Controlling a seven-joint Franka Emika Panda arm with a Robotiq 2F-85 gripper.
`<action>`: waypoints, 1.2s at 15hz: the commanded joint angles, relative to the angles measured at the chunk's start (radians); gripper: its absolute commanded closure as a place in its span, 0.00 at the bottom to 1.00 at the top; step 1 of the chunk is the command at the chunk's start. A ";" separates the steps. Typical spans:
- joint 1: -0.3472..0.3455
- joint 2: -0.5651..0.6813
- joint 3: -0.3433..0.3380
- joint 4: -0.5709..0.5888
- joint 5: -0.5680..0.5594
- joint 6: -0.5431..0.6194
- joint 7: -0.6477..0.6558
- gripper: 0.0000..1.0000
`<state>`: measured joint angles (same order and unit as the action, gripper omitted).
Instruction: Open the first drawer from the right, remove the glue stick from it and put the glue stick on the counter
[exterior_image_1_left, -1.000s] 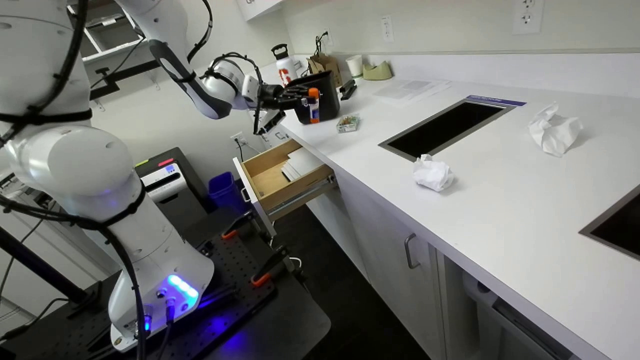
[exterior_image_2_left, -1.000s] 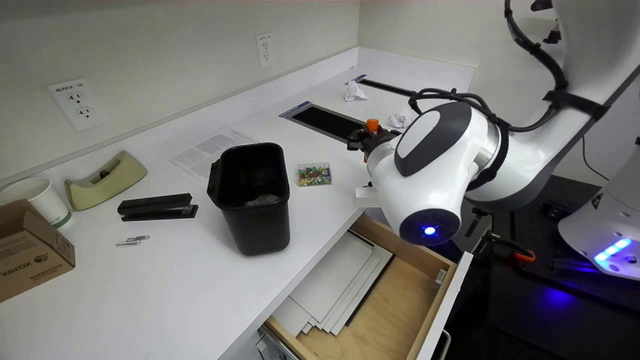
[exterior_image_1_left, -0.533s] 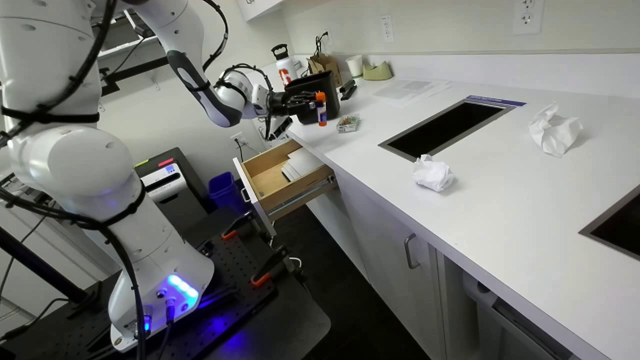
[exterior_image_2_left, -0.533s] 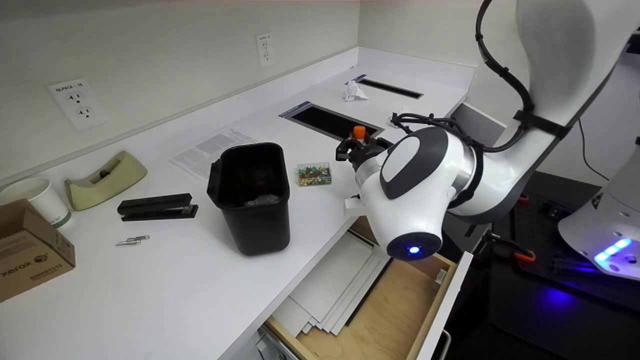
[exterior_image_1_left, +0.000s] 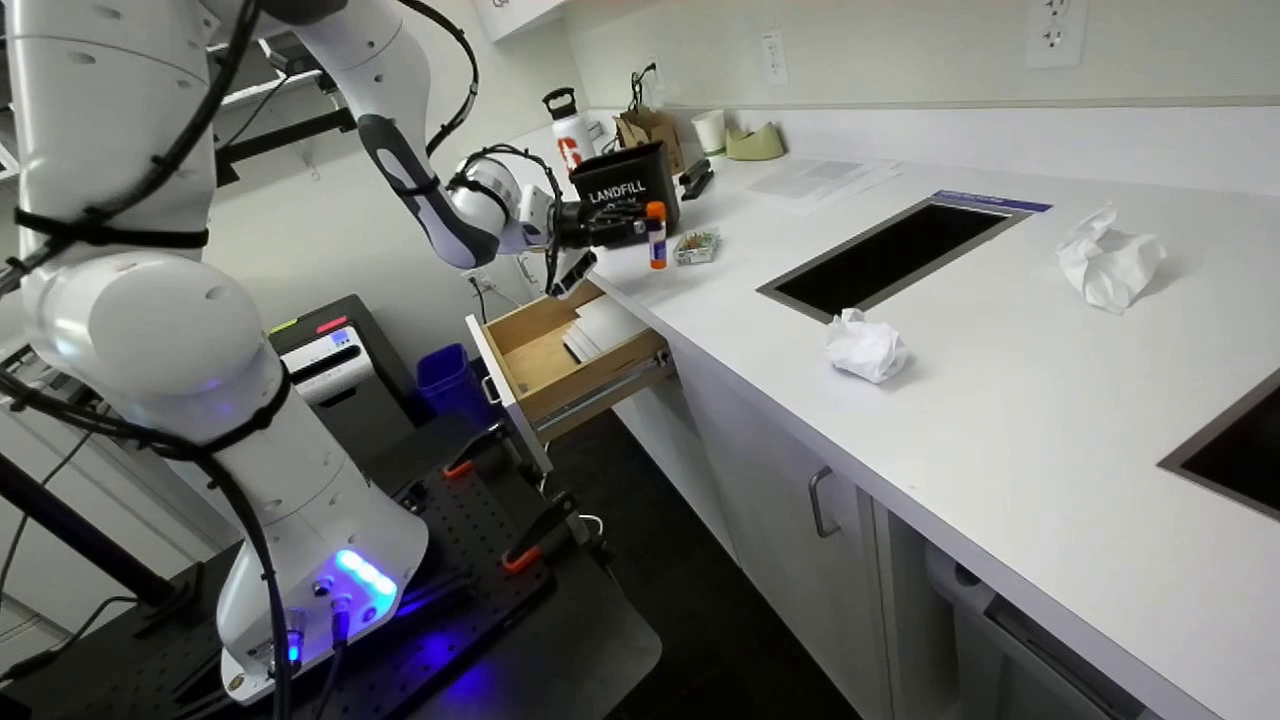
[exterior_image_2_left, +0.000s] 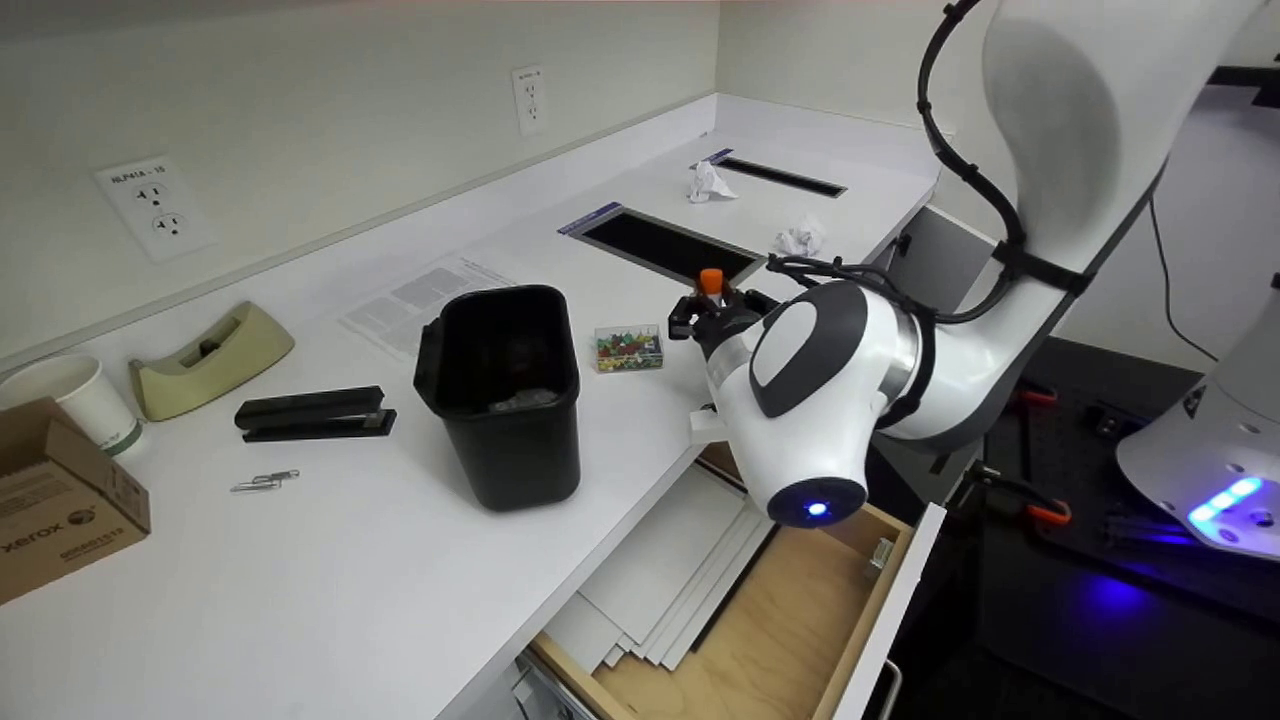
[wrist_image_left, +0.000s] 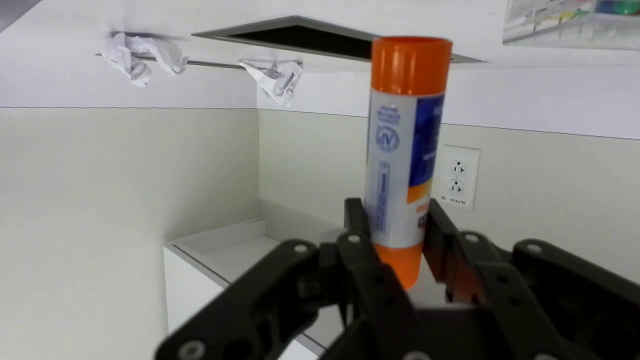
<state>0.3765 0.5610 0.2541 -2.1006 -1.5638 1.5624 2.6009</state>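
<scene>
Black, jointed fingers (wrist_image_left: 356, 220) are pinching a slim, white, cylindrical glue stick (wrist_image_left: 397, 165) with orange ends and a blue label panel, one pressing on each side. In both exterior views the glue stick is standing roughly upright in that grip, its upper orange end showing above the fingers. It is appearing over the long, smooth white counter (exterior_image_1_left: 1000, 400), near the front edge; whether its lower end is touching the surface, I cannot tell. A small, clear plastic box (wrist_image_left: 590, 35) with coloured pins (exterior_image_2_left: 628, 350) inside is lying near it, and a tall, black, open-topped plastic bin (exterior_image_2_left: 515, 455) is standing near. The white and dark grey robot arm (exterior_image_2_left: 800, 440) is reaching across a shallow, white-fronted, tan wooden drawer (exterior_image_2_left: 790, 610), which is standing open with flat white panels (exterior_image_2_left: 650, 560) lying inside. Along the counter, a crumpled white paper ball (exterior_image_1_left: 865, 345) is resting just beside a dark, metal-rimmed rectangular cutout (exterior_image_1_left: 890, 260). Well apart from the fingers, a black stapler (exterior_image_2_left: 310, 408), a pale green tape dispenser (exterior_image_2_left: 200, 380), a white paper cup (exterior_image_2_left: 100, 412) and a brown cardboard box (exterior_image_2_left: 70, 520) are sitting there.
</scene>
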 joint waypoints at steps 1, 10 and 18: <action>-0.030 0.029 0.006 0.014 -0.049 0.034 -0.001 0.92; -0.042 0.083 0.012 0.032 -0.081 0.040 -0.001 0.92; -0.037 0.049 0.022 0.009 -0.072 0.028 -0.001 0.06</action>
<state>0.3525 0.6339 0.2597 -2.0825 -1.6293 1.5844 2.6006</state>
